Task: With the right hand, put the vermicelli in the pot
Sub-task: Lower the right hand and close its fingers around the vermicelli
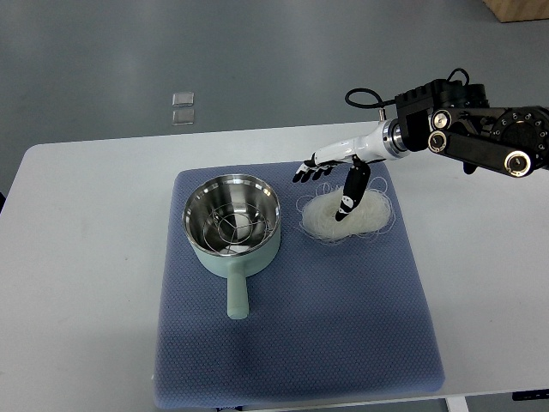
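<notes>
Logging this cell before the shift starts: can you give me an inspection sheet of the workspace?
Surface: white table with blue mat.
Job's things: pot on the mat, handle toward the bottom of the top view; vermicelli beside it on the mat, none visible in the pot.
Clutter: nothing seen.
Robot hands: right robot hand open over the vermicelli, not touching it; left not in view.
Cables: black cable looped at the right wrist.
Surroundings: grey floor.

Bright, even overhead light, with only soft, faint shadows under the pot (pixel 232 225) and hand (pixel 336 176). The steel bowl of the pot shows mild glare. Focus is fairly sharp throughout, slightly grainy, with no clear edge distortion.
</notes>
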Controlling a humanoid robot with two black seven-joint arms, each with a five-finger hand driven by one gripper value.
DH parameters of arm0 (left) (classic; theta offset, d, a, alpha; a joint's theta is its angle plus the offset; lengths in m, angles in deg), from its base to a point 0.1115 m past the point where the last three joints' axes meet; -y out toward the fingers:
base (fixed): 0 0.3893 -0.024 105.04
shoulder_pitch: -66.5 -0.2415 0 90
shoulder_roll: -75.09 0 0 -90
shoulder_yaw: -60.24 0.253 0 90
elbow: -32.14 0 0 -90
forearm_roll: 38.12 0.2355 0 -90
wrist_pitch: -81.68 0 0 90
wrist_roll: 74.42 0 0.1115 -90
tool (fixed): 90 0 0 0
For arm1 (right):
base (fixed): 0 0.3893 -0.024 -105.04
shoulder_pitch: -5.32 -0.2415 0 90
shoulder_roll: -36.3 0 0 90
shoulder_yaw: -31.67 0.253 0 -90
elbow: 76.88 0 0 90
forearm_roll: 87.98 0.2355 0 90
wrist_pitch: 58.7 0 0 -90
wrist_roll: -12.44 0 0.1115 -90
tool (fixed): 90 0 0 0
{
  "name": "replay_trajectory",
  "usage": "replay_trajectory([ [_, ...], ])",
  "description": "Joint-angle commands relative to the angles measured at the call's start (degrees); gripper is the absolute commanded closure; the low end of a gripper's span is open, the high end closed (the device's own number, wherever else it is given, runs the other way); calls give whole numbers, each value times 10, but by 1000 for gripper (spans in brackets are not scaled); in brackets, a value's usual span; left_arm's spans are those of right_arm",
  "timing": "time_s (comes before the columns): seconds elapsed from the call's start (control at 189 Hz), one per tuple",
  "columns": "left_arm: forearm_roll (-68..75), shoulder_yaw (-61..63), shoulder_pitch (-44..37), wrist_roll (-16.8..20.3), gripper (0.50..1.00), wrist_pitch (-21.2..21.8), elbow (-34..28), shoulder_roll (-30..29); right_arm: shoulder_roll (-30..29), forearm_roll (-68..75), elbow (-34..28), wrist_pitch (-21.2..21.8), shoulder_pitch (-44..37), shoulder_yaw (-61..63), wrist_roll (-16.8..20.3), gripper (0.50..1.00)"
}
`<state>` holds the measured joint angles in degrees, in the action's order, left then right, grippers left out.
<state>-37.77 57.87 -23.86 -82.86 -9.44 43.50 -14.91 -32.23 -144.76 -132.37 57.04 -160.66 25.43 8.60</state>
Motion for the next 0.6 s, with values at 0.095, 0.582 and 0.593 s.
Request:
replay_trajectory([
  [0.095, 0, 0, -1, 0, 500, 1, 0, 0, 0, -35, 12, -24, 28, -2, 1, 574],
  [0.582, 0, 1, -1, 0, 500, 1, 0, 0, -23, -55, 39, -73, 79, -3, 0, 628],
  [0.593, 0, 1, -1, 0, 500, 1, 0, 0, -24, -56, 39, -74, 80, -3, 0, 638],
])
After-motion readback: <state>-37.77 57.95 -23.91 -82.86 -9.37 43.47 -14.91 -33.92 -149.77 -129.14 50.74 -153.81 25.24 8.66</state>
